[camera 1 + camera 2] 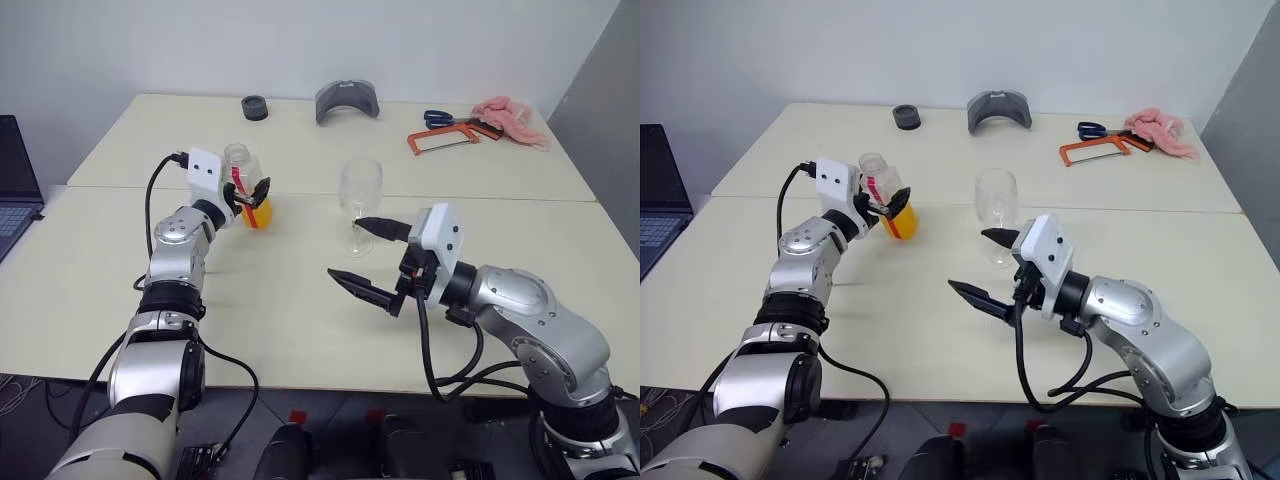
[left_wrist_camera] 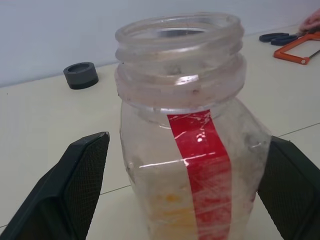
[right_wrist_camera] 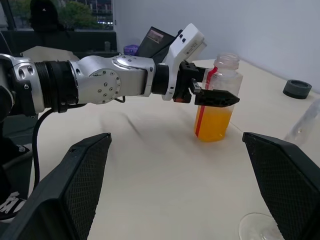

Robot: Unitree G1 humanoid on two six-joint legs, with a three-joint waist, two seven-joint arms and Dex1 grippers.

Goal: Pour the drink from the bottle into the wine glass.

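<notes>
The bottle (image 1: 243, 172) stands upright on the table, left of centre, clear with a red label strip and an open mouth without a cap. The orange drink (image 1: 262, 213) fills its lower part. My left gripper (image 2: 189, 140) is level and straddles the bottle, one finger (image 2: 80, 175) standing a little off the wall and the other (image 2: 290, 185) right at it. The empty wine glass (image 1: 358, 188) stands upright to the bottle's right. My right gripper (image 1: 346, 247) hangs open just in front of the glass, holding nothing; the glass's foot (image 3: 257, 227) lies near one finger.
At the far edge lie a dark ring (image 1: 255, 107), a grey curved piece (image 1: 347, 100), blue scissors (image 1: 437, 118), an orange hacksaw (image 1: 440, 140) and a pink cloth (image 1: 510, 120). A laptop (image 1: 15, 190) sits off to the left. A seam (image 1: 480, 197) runs across the table behind the glass.
</notes>
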